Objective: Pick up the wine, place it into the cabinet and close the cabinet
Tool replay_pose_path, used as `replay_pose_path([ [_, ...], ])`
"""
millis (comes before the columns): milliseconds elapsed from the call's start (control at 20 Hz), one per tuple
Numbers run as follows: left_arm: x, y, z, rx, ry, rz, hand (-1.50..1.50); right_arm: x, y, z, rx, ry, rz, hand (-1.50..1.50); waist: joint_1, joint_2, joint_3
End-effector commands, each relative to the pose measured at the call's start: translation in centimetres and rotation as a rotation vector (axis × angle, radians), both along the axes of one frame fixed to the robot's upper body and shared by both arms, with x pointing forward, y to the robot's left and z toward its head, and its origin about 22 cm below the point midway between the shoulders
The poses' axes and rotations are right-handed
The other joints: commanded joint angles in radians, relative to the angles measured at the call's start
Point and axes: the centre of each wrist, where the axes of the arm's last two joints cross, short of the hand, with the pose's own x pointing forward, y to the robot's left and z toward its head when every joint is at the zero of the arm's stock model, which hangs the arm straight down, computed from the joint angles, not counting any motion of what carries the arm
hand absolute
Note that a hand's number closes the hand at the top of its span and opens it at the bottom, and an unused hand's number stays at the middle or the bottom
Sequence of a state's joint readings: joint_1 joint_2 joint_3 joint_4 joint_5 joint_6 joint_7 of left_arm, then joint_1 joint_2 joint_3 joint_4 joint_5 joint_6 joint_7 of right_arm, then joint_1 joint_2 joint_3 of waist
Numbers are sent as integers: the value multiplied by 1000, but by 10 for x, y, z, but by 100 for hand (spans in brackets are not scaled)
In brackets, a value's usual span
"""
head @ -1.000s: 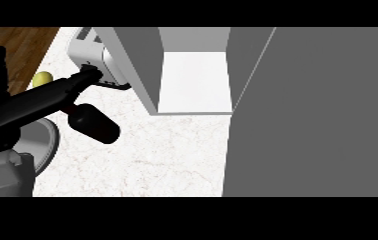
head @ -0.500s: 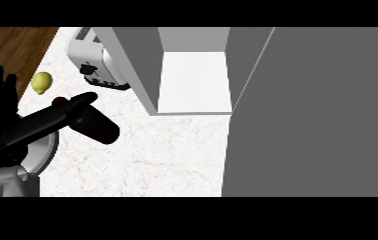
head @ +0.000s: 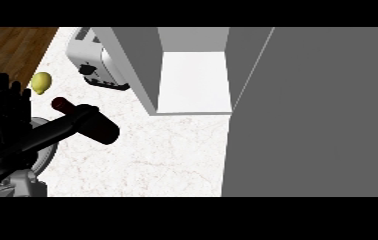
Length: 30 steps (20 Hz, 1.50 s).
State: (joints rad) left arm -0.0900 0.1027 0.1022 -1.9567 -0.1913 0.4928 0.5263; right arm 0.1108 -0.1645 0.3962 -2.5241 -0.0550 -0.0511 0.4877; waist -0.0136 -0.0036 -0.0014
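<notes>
One hand [head: 44, 134], fingers open beside wine [head: 88, 121]; no readable label; cabinet [head: 196, 81] open

Even, bright light falls across the pale counter [head: 162, 154] at centre frame, with no glare or hard shadows. The open cabinet [head: 193, 79], upper centre, glows white on its floor while its side walls shade to grey. The cabinet door [head: 310, 119] fills the right as flat mid-grey. The dark hand [head: 15, 109] at left shows little detail
</notes>
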Motion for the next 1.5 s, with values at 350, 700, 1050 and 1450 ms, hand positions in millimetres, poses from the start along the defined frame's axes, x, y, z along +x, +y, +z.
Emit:
replay_pose_path([
  [350,7,38,-57,-4,46,43,-150,-50,-20,34,24,-92,21,-150,-2,1,0],
  [700,4,52,-92,-10,91,30,-150,-46,-13,34,46,-70,-11,-150,4,0,0],
  [1050,15,68,-123,-32,108,32,-150,-55,-20,40,21,-91,22,-150,-9,1,-1],
  [1450,-2,55,-179,-89,126,-30,-150,-47,-15,34,28,-86,5,-150,-3,1,0],
])
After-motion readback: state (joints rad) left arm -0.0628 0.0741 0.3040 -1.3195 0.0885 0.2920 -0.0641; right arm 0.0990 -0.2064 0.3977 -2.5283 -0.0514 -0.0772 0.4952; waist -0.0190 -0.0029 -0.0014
